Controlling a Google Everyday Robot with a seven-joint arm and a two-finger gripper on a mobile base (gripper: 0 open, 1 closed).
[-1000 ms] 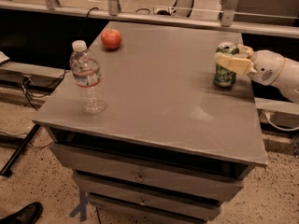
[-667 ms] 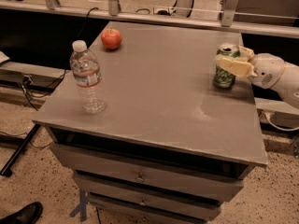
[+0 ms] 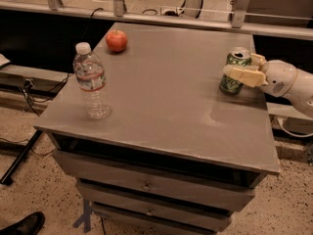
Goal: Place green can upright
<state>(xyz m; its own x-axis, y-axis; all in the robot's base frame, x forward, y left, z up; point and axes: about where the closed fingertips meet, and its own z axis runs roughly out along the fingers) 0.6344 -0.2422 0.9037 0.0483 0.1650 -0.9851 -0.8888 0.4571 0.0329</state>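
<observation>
The green can (image 3: 231, 84) stands upright on the grey table (image 3: 166, 102) near its right edge, its silver top showing. My gripper (image 3: 239, 66) reaches in from the right and is opening around the can's upper half. One cream finger (image 3: 243, 75) lies across the can's front and the other sits behind it. The can's base looks to be resting on the table top.
A clear water bottle (image 3: 91, 82) with a white cap stands near the table's left front corner. A red apple (image 3: 116, 40) sits at the back left. Drawers are below the top, a rail runs behind, and a shoe (image 3: 22, 225) shows on the floor at bottom left.
Almost nothing but the gripper's fingers has moved. The gripper stays around the can at the same spot by the right edge.
</observation>
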